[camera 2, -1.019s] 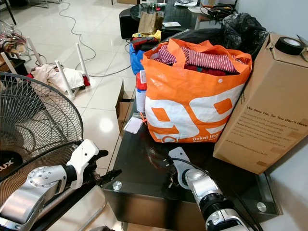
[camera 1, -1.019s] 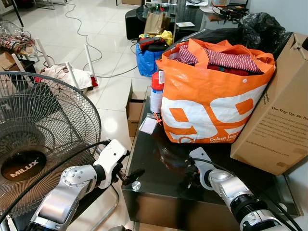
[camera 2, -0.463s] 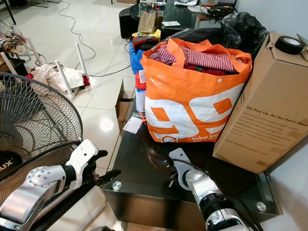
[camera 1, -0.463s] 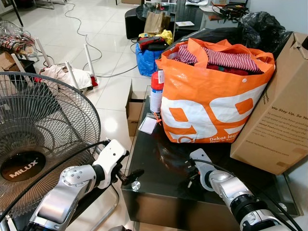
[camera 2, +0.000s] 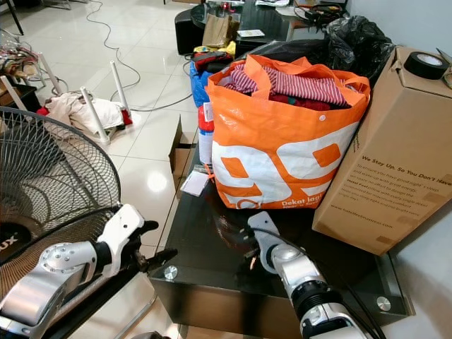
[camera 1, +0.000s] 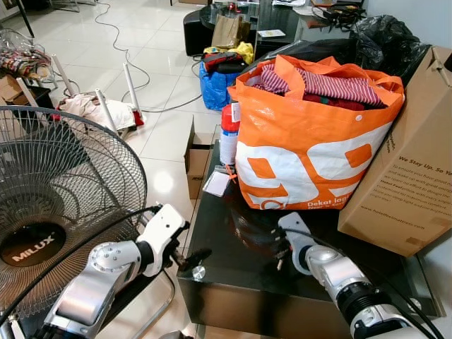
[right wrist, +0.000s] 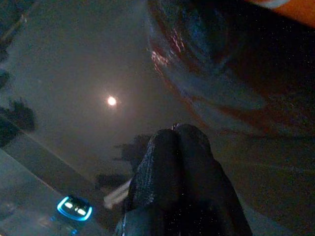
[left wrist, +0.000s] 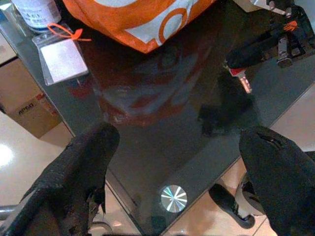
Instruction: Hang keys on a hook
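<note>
The right pincer (right wrist: 174, 147) was pressed together above the dark glass desk (camera 1: 233, 268) (beside the orange bag (camera 1: 311, 141)). The left pincer (left wrist: 177, 162) was spread apart at the desk's corner.

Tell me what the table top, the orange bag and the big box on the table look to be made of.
Table top: dark glossy glass, seemingly; it mirrors the bag. Orange bag: probably woven plastic, creased with a slight sheen. Box: plain matte brown cardboard with printed text.

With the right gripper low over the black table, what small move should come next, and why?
Probably lift the right gripper straight up a little. Its fingers are pressed shut, the keys seem to dangle from them just above the glass table, and the orange bag stands close behind, so rising should clear both.
</note>
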{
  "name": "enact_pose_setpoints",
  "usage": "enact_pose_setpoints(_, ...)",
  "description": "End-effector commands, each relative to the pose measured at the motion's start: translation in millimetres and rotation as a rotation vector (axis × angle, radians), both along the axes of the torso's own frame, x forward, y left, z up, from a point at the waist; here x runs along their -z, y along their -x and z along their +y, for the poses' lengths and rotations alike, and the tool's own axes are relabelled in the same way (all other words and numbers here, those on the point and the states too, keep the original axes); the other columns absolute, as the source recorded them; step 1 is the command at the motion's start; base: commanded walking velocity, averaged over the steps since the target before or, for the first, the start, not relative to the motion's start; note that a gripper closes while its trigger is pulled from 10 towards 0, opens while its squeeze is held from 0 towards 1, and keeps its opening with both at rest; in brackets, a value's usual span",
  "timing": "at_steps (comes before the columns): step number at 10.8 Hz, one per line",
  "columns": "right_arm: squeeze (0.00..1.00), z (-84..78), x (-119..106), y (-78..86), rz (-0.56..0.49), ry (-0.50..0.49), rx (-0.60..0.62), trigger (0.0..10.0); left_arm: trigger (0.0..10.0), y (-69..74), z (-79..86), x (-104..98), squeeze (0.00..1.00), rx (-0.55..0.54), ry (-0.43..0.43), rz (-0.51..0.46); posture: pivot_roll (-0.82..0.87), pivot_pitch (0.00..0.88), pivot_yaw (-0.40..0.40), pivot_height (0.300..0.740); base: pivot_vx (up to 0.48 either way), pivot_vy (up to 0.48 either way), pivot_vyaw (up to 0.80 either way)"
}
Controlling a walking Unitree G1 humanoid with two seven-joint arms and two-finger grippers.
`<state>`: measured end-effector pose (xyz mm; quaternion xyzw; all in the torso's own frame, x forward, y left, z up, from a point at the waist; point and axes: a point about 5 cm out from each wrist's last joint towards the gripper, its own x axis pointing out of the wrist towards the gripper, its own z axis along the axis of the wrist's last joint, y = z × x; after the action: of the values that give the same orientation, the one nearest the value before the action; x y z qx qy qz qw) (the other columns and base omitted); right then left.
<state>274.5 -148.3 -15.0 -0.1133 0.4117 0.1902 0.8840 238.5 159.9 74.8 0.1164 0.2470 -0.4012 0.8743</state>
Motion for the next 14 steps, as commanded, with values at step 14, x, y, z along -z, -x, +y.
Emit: enact_pose_setpoints(14,0.00,-22.8,-98,10.5,-0.523,-0.605,0.246,0.0,10.0,-32.3,10.4,-49,0.00,-0.361,0.060,-0.427,-0.04,0.000,0.022,0.740,0.000,0.000,0.00)
